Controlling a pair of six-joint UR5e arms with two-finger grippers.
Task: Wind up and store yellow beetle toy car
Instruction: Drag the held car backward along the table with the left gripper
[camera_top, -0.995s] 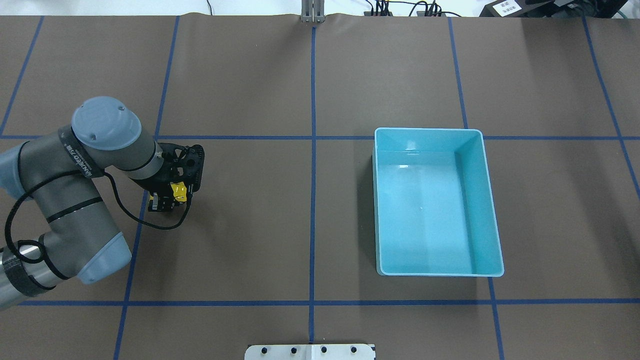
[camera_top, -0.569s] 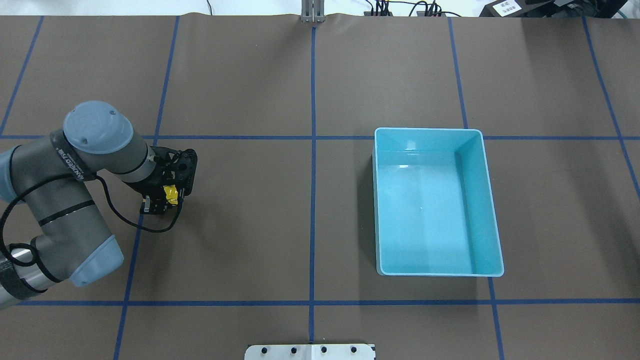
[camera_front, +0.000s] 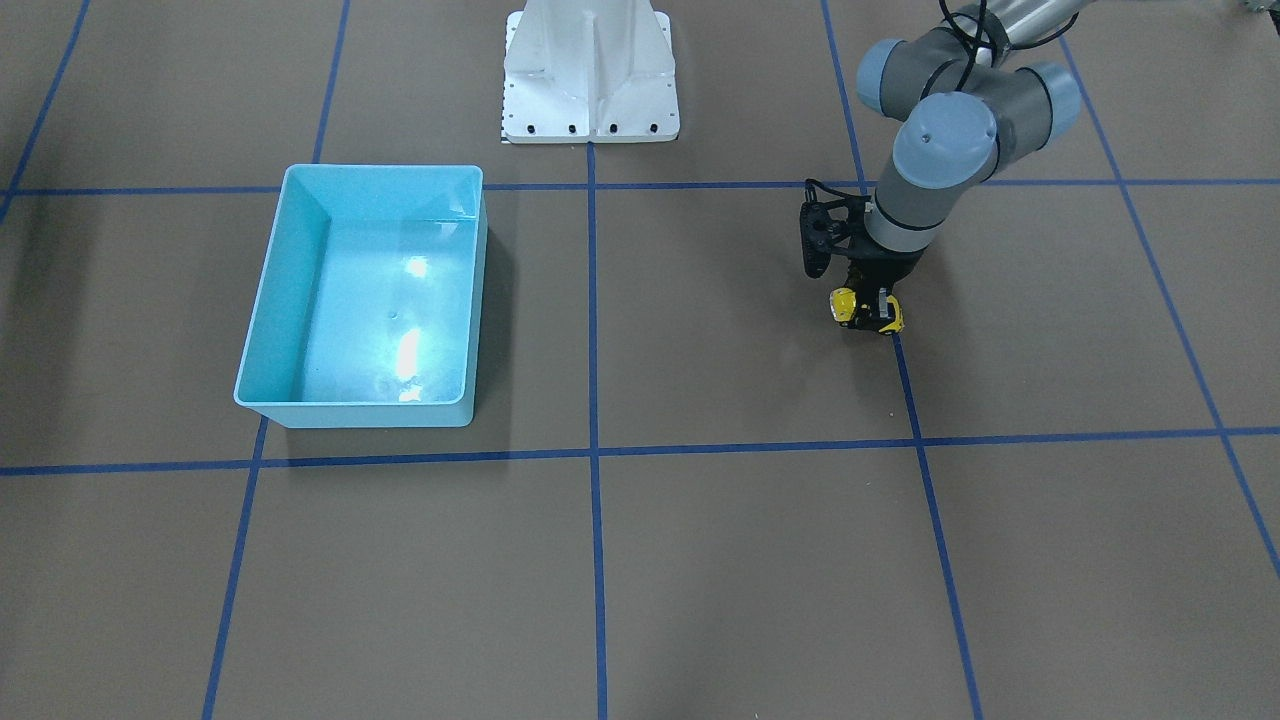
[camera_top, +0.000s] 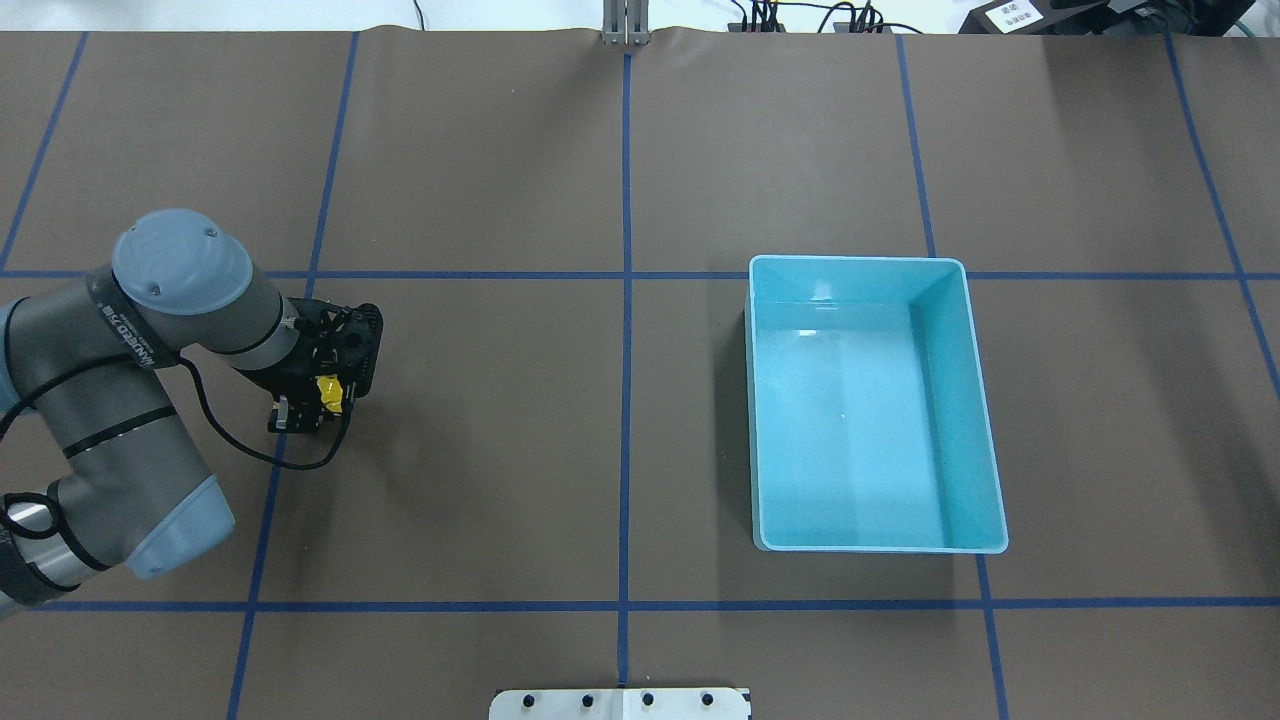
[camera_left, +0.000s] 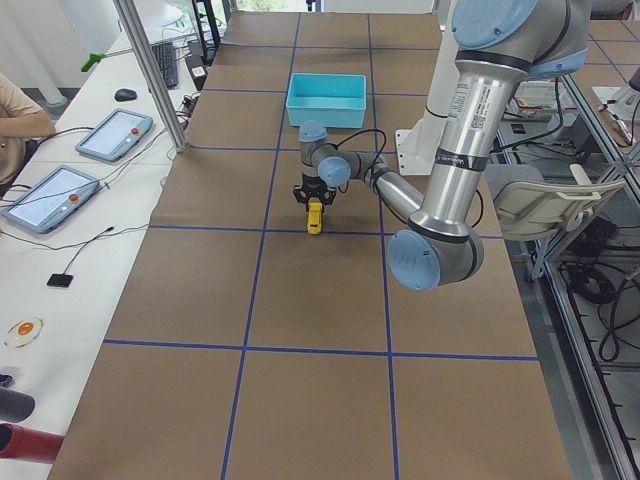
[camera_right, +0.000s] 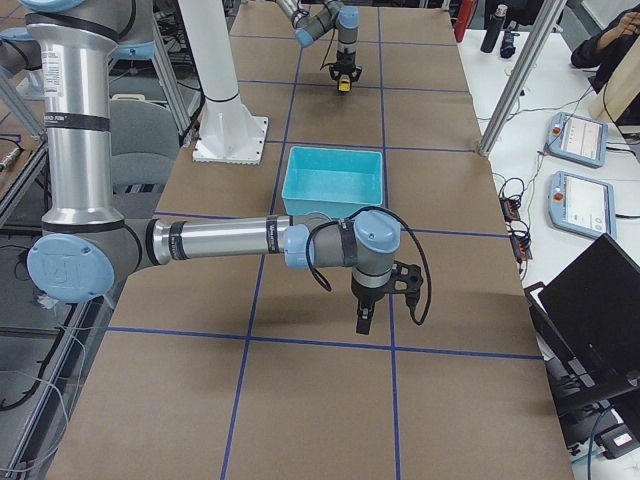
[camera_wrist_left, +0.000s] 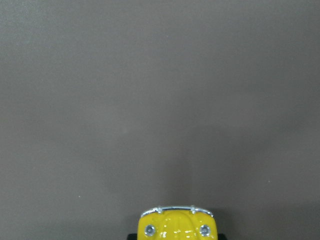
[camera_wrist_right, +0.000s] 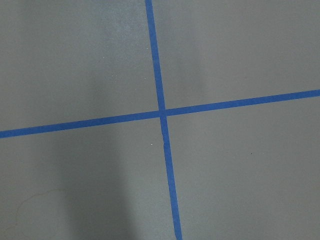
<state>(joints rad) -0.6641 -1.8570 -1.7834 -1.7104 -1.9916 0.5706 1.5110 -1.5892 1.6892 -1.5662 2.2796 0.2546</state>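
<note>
The yellow beetle toy car (camera_front: 866, 310) sits low over the brown table mat, held between the fingers of my left gripper (camera_front: 868, 312). From overhead the car (camera_top: 328, 392) shows as a yellow patch inside the left gripper (camera_top: 318, 402), close to a blue tape line. The left wrist view catches only the car's front end (camera_wrist_left: 176, 226) with chrome bumper and headlights. My right gripper (camera_right: 363, 322) hangs over a tape crossing, far from the car; I cannot tell whether it is open or shut.
An empty light-blue bin (camera_top: 965, 420) stands on the robot's right half of the table, also seen across the table (camera_front: 290, 290). The white robot base plate (camera_front: 590, 70) stands at the robot's edge. Blue tape lines grid the mat.
My left arm has slid toward the table's left end, carrying the yellow car along with it. The bin has stayed put.
</note>
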